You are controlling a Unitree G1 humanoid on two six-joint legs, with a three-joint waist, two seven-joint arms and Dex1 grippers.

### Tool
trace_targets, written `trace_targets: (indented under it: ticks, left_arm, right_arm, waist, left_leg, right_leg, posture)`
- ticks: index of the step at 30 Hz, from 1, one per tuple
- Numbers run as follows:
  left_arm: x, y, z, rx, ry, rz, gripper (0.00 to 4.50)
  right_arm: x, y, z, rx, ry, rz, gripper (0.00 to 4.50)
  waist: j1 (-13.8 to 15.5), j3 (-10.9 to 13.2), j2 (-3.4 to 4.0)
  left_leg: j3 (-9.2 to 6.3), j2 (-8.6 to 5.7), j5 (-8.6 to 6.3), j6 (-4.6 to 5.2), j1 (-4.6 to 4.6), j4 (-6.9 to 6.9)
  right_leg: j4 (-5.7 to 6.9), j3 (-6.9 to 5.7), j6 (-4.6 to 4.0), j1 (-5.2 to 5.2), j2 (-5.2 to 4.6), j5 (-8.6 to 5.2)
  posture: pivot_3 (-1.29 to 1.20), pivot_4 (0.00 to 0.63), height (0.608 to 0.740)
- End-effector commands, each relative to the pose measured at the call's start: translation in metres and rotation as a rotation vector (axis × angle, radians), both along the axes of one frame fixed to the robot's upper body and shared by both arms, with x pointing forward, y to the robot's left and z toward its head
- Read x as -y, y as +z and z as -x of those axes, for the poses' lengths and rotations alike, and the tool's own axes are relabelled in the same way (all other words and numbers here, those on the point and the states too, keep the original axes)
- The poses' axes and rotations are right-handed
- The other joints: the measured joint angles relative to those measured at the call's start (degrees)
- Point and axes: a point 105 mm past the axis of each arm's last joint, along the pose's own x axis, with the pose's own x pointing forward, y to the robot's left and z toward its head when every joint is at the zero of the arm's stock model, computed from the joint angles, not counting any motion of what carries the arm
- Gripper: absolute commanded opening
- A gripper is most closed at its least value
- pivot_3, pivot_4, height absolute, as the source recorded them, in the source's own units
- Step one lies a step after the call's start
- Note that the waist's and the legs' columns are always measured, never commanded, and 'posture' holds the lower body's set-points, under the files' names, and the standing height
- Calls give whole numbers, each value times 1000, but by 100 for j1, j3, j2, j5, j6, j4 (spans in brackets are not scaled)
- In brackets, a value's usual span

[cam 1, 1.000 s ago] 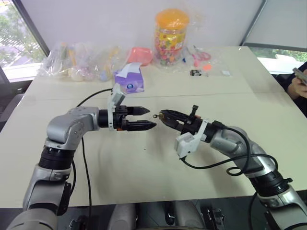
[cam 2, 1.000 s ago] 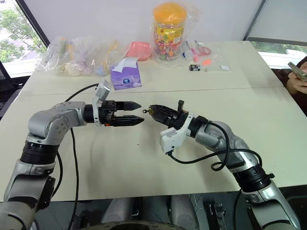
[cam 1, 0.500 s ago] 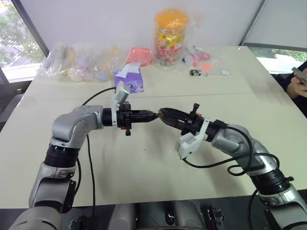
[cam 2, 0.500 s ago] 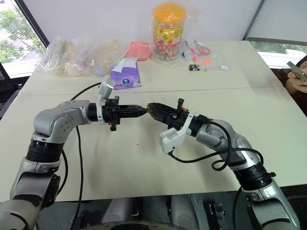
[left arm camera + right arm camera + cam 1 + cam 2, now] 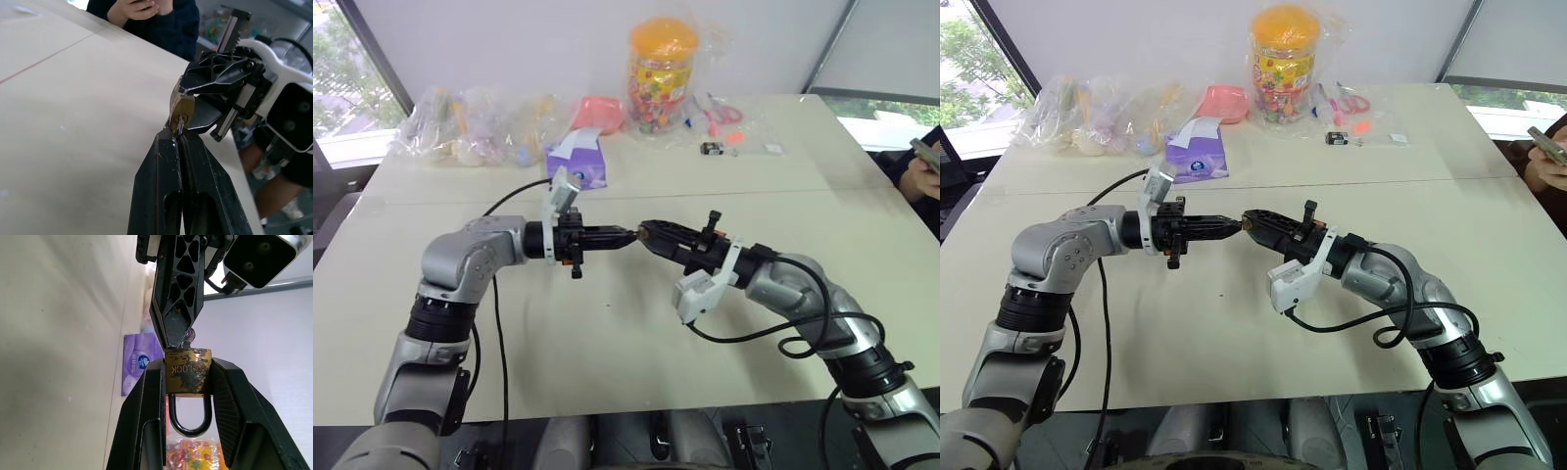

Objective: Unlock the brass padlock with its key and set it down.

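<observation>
The brass padlock (image 5: 188, 371) is held in the air above the middle of the tabletop (image 5: 607, 372), clamped between the two black fingers of the right tool (image 5: 188, 382). Its body sits crosswise between the fingertips, and its curved shackle (image 5: 190, 417) runs back into the gap between the fingers, toward the wrist. The shackle looks seated in the body. The key (image 5: 179, 123) is in the keyhole on the face of the padlock that points away from the right tool. The left tool (image 5: 177, 142) has its fingers pressed together on the key's outer end, so the two tools meet tip to tip, each roughly level over the bare tabletop.

Along the far edge of the tabletop stands a clear jar (image 5: 662, 73) with an orange lid, full of coloured sweets. Just beside it on the robot's left lies a pink dish (image 5: 599, 112), and nearer the robot a purple tissue pack (image 5: 578, 164). Further to the left is a heap of clear plastic bags (image 5: 475, 127). To the right of the jar lie more small bags and a small black-and-white item (image 5: 711, 149). At the right edge a person's hand (image 5: 925, 166) holds a phone.
</observation>
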Motion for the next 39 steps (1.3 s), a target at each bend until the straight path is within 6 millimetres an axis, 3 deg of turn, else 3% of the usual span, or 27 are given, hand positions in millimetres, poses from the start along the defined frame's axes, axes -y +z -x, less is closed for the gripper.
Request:
trace_targets:
  ticks: [1, 9, 18, 25, 29, 32, 35, 37, 39]
  left_arm:
    - [1, 9, 2, 161, -19, -44, 58]
    - [9, 1, 9, 378, -110, -136, 58]
    - [18, -7, 5, 925, -150, -263, 58]
    - [19, -5, 0, 1189, -178, -301, 58]
    - [16, -4, -9, 961, -74, -218, 58]
    - [12, -9, -6, 586, -41, -121, 58]
    - [13, 0, -3, 327, -20, -22, 58]
    - [10, 13, 5, 60, -77, 72, 58]
    - [7, 24, 11, -93, -118, 137, 58]
  right_arm:
    - [-8, 4, 10, -7, 62, 8, 706]
    - [-11, -3, 10, -54, 96, 56, 706]
    - [-10, -13, 5, -106, 99, 96, 706]
    - [-8, -15, 4, -114, 94, 103, 706]
    - [-8, -15, 4, -115, 94, 102, 706]
    - [-9, -12, 3, -101, 97, 100, 706]
    - [-10, -12, 3, -97, 97, 99, 706]
    - [-9, -12, 3, -98, 96, 100, 706]
    - [-9, -13, 4, -99, 95, 100, 706]
  waist:
    - [0, 0, 0]
    - [4, 0, 0]
    - [22, 0, 0]
    - [24, 0, 0]
    - [27, 0, 0]
    - [-4, 0, 0]
    - [-10, 0, 0]
    - [-13, 1, -2]
    - [-12, 4, -7]
  left_leg:
    - [0, 0, 0, 0, 0, 0]
    - [2, 0, 0, 0, 0, 0]
    - [7, -2, 0, 0, 1, 0]
    - [8, -1, 0, 1, 1, 0]
    - [9, -2, -1, 1, 0, 0]
    - [9, 0, -1, 2, 1, 1]
    - [6, 3, -2, 3, 6, 1]
    - [5, 2, -2, 3, 13, 1]
    - [3, 2, -2, 3, 18, 2]
  right_leg:
    - [0, 0, -1, 0, 0, 0]
    - [0, 0, -8, 0, 0, -5]
    - [0, 2, -8, 0, -1, -4]
    - [0, 2, 2, 0, 0, 2]
    - [0, 2, 4, 0, -1, 3]
    - [3, 2, 6, 0, 1, 4]
    - [15, 2, 9, -1, 4, 3]
    - [29, 2, 9, -1, 4, 2]
    - [39, 2, 9, -1, 4, 1]
  posture:
    - [0, 150, 737]
    - [0, 150, 737]
    - [0, 150, 737]
    - [0, 150, 737]
    - [0, 150, 737]
    - [0, 150, 737]
    - [0, 150, 737]
    - [0, 150, 737]
    - [0, 150, 737]
